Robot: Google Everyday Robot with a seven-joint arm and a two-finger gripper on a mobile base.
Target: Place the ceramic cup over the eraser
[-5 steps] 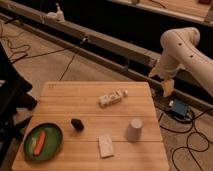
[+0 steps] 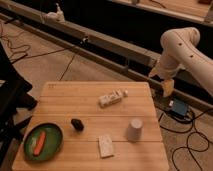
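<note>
The ceramic cup (image 2: 134,129), pale and handleless, stands upside down on the wooden table (image 2: 65,97) near its right front. The eraser (image 2: 77,124), a small black lump, lies left of the cup, about a third of the table's width away. My gripper (image 2: 167,87) hangs from the white arm (image 2: 182,47) beyond the table's far right corner, well above and behind the cup. It is open, with nothing in it.
A green plate (image 2: 44,141) holding an orange carrot-like piece (image 2: 39,142) sits at the front left. A flat white block (image 2: 105,145) lies between eraser and cup, and a white bottle (image 2: 112,97) lies farther back. A blue box (image 2: 179,108) and cables are on the floor to the right.
</note>
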